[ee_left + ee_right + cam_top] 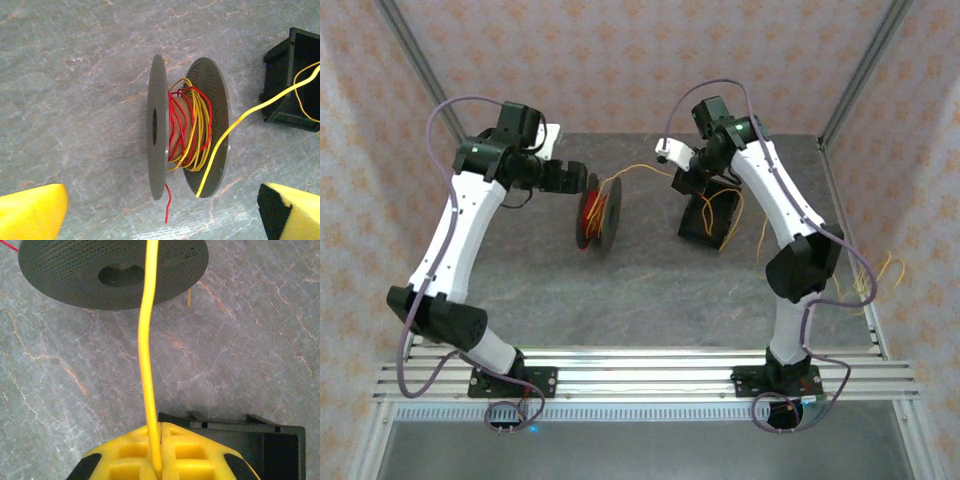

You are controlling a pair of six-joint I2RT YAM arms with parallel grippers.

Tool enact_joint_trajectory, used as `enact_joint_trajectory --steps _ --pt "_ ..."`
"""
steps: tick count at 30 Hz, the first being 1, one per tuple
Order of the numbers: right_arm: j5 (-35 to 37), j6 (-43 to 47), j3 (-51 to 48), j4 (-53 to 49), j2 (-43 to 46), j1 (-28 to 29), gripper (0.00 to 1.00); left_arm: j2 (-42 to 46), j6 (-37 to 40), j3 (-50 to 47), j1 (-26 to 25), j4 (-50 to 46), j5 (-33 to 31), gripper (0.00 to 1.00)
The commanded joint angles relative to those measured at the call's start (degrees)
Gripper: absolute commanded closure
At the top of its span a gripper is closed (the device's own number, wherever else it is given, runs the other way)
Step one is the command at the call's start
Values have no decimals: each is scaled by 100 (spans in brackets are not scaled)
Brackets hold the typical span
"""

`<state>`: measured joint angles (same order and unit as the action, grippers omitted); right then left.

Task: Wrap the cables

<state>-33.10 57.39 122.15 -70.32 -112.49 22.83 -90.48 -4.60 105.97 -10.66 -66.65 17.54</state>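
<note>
Right gripper (pixel 157 465) clamped tight on yellow cable (pixel 145 370), strung toward spool (pixel 160 90) standing on edge on table (pixel 75 100). Left gripper (pixel 160 217) spread wide, just short of spool, touching nothing. Red cable (pixel 175 117) and yellow turns loose on core. Likely trouble: hard pull tipping or dragging unsteadied spool, slack loops slipping off.
</note>
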Motion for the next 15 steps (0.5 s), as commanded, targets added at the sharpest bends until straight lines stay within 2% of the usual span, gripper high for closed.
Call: enact_joint_trajectory --steps 1,5,9,15 --pt "-76 270 485 -260 -329 -27 100 -342 205 55 78 -358 547 1" --pt "-208 308 889 -293 -620 -56 100 -540 295 1 63 -334 597 2" --pt "-284 357 1270 -366 -909 -95 100 -729 444 -9 -5 -420 235 4" --pt "-376 345 1607 -368 -1198 -148 100 -1075 556 65 -146 -456 -30 14"
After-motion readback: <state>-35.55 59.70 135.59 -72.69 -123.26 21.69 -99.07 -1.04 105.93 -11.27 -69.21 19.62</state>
